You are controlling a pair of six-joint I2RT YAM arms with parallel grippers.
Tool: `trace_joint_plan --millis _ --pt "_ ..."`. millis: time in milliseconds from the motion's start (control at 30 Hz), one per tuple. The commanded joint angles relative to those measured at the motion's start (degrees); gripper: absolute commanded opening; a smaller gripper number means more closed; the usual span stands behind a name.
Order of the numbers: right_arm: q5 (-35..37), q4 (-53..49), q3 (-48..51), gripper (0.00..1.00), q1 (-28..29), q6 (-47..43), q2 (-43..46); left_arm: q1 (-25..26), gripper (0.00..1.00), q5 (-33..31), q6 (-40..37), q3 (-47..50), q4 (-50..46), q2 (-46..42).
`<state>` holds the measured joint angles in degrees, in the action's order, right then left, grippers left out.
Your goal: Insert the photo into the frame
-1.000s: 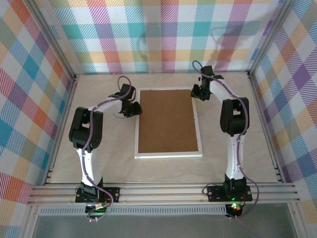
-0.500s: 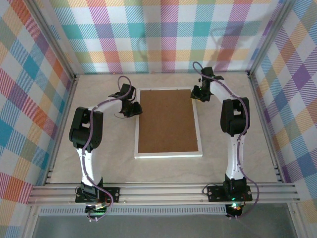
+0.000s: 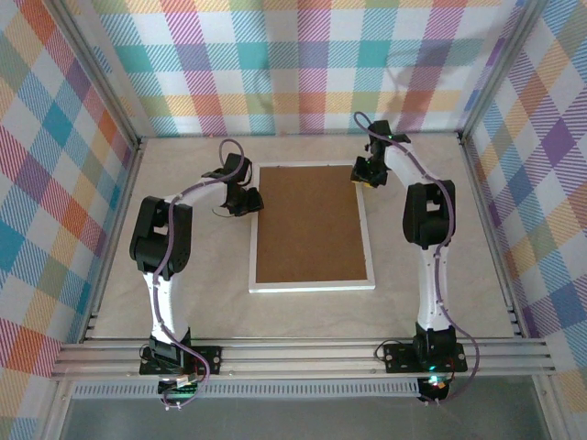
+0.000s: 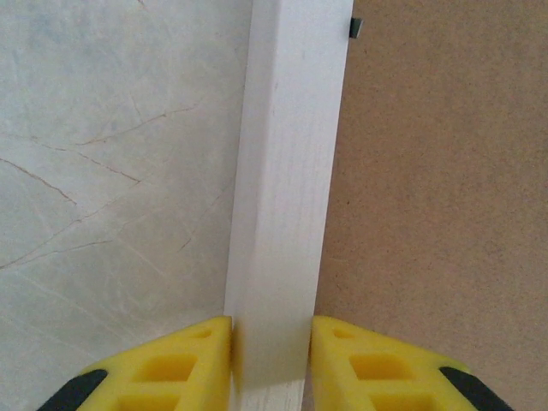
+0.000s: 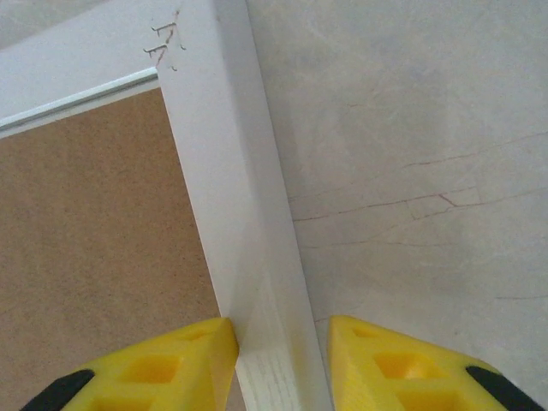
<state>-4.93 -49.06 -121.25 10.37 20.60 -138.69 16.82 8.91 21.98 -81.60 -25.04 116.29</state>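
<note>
The white frame (image 3: 312,286) lies face down in the middle of the table, with the brown backing board (image 3: 310,225) filling its back. The photo is hidden. My left gripper (image 3: 249,203) is shut on the frame's left rail (image 4: 287,171) near the far end, both yellow pads pressed against it (image 4: 271,360). My right gripper (image 3: 364,174) straddles the right rail (image 5: 227,171) just below the far right corner. Its jaws are open (image 5: 282,364): the pad on the board side touches the rail, while the outer one stands off with a gap.
A small metal tab (image 4: 355,28) sits at the board's edge by the left rail. Staples (image 5: 167,38) mark the frame's far right corner. Pale table surface (image 3: 431,302) lies on both sides of the frame, enclosed by checked walls.
The right gripper has loosened slightly on the right rail and its arm has shifted a little to the left. The left gripper and the frame have stayed put.
</note>
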Motion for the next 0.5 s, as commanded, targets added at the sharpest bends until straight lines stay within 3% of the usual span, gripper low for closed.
trace_joint_plan --millis 0,467 --pt "-2.1 -6.5 1.3 0.37 4.7 1.2 -5.7 2.1 0.28 2.9 -0.5 -0.6 0.2 2.4" --pt "-2.0 -6.9 1.3 0.4 8.3 2.8 -8.0 2.2 0.28 3.2 0.0 -0.1 0.6 2.3"
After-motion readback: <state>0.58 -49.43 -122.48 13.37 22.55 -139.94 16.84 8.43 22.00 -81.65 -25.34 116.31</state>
